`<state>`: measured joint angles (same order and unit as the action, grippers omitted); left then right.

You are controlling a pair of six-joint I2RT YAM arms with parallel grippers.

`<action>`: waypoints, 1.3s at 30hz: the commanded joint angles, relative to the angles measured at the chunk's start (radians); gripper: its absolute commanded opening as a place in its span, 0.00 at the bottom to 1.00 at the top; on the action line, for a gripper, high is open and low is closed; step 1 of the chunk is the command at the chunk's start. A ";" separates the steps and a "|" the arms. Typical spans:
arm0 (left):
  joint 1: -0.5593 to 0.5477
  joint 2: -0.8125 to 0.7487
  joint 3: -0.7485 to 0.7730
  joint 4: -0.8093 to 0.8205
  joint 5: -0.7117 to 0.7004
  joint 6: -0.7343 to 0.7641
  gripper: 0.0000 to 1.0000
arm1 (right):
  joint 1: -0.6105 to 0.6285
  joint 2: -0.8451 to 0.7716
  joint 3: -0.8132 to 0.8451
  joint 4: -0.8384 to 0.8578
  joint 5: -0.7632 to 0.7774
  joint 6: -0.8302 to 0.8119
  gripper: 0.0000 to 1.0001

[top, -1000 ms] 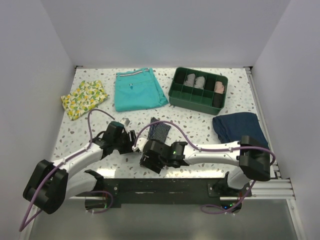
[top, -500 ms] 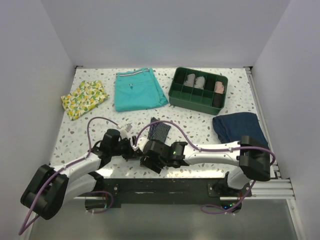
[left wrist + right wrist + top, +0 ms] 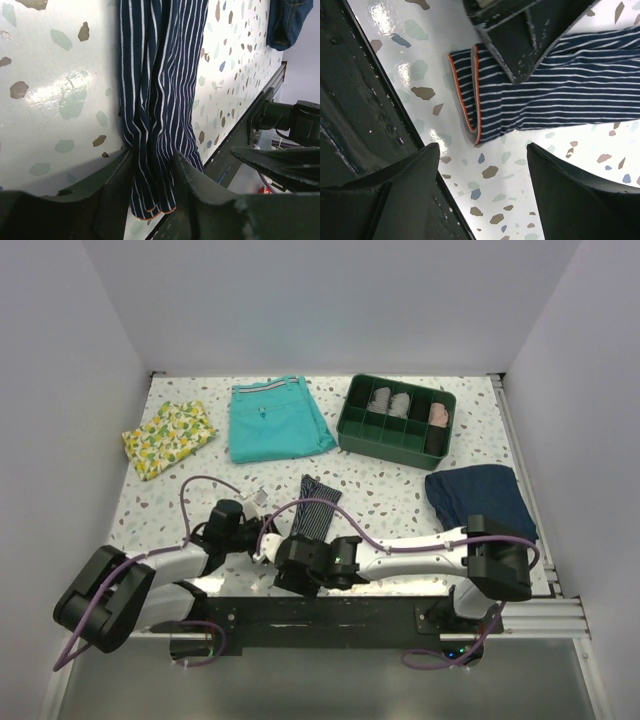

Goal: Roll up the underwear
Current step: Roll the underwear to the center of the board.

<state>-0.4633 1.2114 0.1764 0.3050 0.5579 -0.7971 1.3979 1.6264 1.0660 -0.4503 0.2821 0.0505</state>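
Observation:
The underwear [image 3: 315, 502] is a dark navy pinstriped cloth with a reddish edge. It lies stretched in a narrow folded strip on the table's near middle. My left gripper [image 3: 267, 538] is closing on the strip's near end. The left wrist view shows the cloth [image 3: 160, 75] between both fingers [image 3: 116, 192], not yet pinched, with the reddish hem poking out below. My right gripper [image 3: 291, 565] is open and empty. It hovers just near of that same end, and the right wrist view shows the hem [image 3: 470, 90] above its spread fingers [image 3: 405, 185].
Teal shorts [image 3: 278, 420] and a lemon-print cloth [image 3: 168, 437] lie at the back left. A green divided tray [image 3: 345, 430] holding rolled items stands at the back right. A plain navy garment [image 3: 480, 495] lies at the right. The black front rail [image 3: 330, 612] runs close in front of both grippers.
My left gripper has swung right and toward the near edge and is closing on the underwear's near end. My right gripper has shifted a little left and nearer.

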 commanded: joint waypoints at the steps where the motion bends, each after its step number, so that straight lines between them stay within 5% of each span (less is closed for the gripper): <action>1: 0.003 0.063 -0.043 -0.159 -0.096 0.044 0.39 | 0.033 0.036 0.040 0.018 0.083 -0.044 0.74; 22: 0.003 0.111 -0.020 -0.182 -0.116 0.067 0.32 | 0.087 0.210 0.017 0.154 0.239 -0.160 0.70; 26: 0.003 0.097 -0.025 -0.184 -0.116 0.065 0.32 | 0.085 0.219 -0.008 0.163 0.310 -0.143 0.52; 32: 0.002 0.089 -0.025 -0.185 -0.121 0.064 0.32 | 0.085 0.213 -0.043 0.170 0.304 -0.127 0.48; 37: 0.003 0.086 -0.022 -0.184 -0.119 0.065 0.31 | 0.085 0.224 -0.040 0.171 0.270 -0.121 0.23; 39: 0.003 0.071 -0.020 -0.190 -0.122 0.061 0.31 | 0.087 0.219 -0.037 0.173 0.250 -0.118 0.21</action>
<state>-0.4603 1.2644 0.1970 0.3050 0.5613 -0.7937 1.4853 1.8286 1.0389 -0.2779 0.5606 -0.0917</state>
